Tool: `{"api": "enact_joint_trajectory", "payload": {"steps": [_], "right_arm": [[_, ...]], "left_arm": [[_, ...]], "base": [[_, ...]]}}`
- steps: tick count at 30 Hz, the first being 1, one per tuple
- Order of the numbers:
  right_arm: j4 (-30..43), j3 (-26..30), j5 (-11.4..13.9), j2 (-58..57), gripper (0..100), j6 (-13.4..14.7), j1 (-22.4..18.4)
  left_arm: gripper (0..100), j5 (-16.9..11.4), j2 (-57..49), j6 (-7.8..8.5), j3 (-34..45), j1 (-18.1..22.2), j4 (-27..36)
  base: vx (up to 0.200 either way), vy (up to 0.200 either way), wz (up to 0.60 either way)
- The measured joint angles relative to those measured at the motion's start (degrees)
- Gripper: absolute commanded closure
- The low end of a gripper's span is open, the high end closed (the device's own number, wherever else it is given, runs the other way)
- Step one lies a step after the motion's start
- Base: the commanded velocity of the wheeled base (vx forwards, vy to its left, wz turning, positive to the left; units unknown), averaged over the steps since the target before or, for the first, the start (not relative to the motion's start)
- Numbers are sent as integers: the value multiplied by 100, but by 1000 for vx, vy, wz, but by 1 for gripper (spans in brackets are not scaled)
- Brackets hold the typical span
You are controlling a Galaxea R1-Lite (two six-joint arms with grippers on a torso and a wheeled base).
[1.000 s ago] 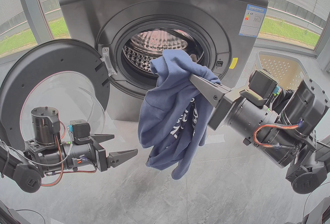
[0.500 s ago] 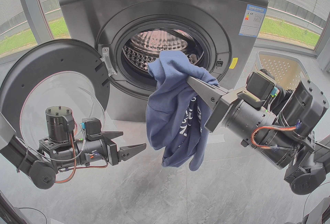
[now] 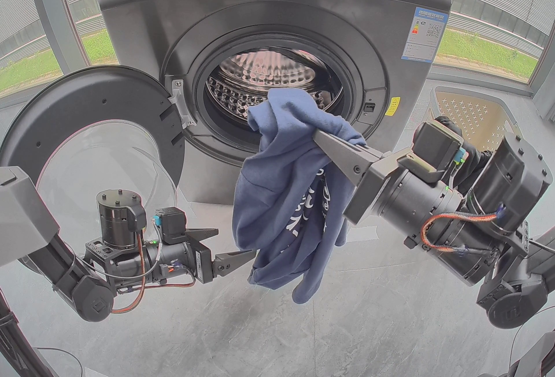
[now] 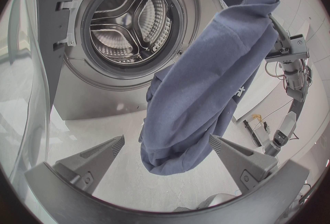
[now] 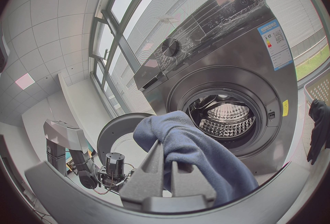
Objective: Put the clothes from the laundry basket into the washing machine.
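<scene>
A blue sweatshirt point(image 3: 289, 193) with white print hangs in front of the washing machine's point(image 3: 277, 8) open drum point(image 3: 260, 78). My right gripper point(image 3: 317, 135) is shut on its upper folds point(image 5: 192, 145), level with the lower rim of the drum opening. My left gripper point(image 3: 234, 245) is low and to the left, open, its fingertips right at the garment's lower edge. In the left wrist view the sweatshirt's hem point(image 4: 172, 159) dangles between the spread fingers point(image 4: 113, 145). The drum point(image 4: 127, 25) looks empty.
The round door point(image 3: 87, 130) stands swung open to the left, behind my left arm. A pale laundry basket point(image 3: 474, 112) sits to the right of the machine, with a black garment point(image 5: 318, 128) draped over its edge. Grey floor lies below.
My left arm has moved right, bringing its open gripper up to the sweatshirt's lower edge. The sweatshirt has swayed while the right gripper shifted slightly left.
</scene>
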Motion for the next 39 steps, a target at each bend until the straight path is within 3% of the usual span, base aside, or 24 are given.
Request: {"api": "enact_joint_trajectory", "payload": {"steps": [21,31,39], "right_arm": [[-6,12,-9,50,100,0,44],[-118,45,-1,78,100,0,87],[-154,52,-4,128,100,2,113]], "left_arm": [[0,24,844,-9,-283,-116,-898],[0,66,1389,-137,-623,-232,-1749],[0,87,1570,-169,-667,-297,-1870]], "base": [[0,0,0],[0,0,0],[0,0,0]]}}
